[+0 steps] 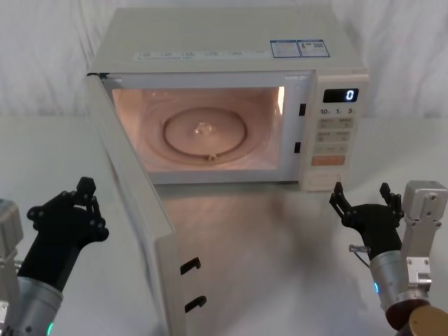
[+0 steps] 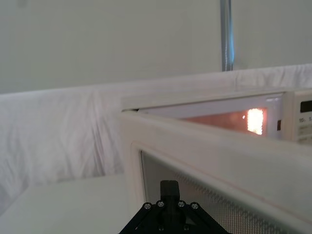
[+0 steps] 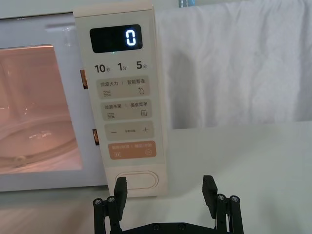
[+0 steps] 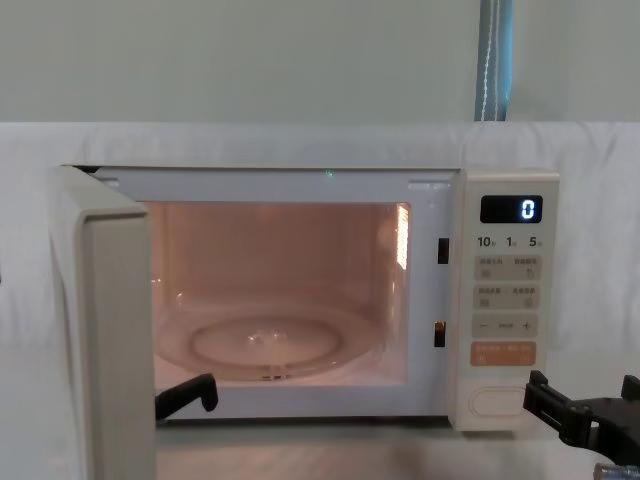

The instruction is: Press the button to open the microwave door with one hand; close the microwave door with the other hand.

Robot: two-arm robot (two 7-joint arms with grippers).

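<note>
Head view — one microwave door [image 1: 133, 203] open; two tools: right tool [image 1: 365, 203] spread, left tool [image 1: 85, 199] pinched.

I'm looking at the microwave [image 1: 231, 98], a cream box sitting toward the table's [image 1: 280, 238] back edge, its cavity glowing pink-orange with a round glass turntable inside. The display is showing a blue-white 0. The door [image 1: 136, 203] is standing wide open, hinged on the left and swinging out toward the table's front edge, its two dark latch hooks showing on the free end. The button [image 3: 136, 180], a wide cream pill key with a thin outline, is sitting at the bottom of the keypad under the orange key. I'm seeing the door's mesh window in the left wrist view.
</note>
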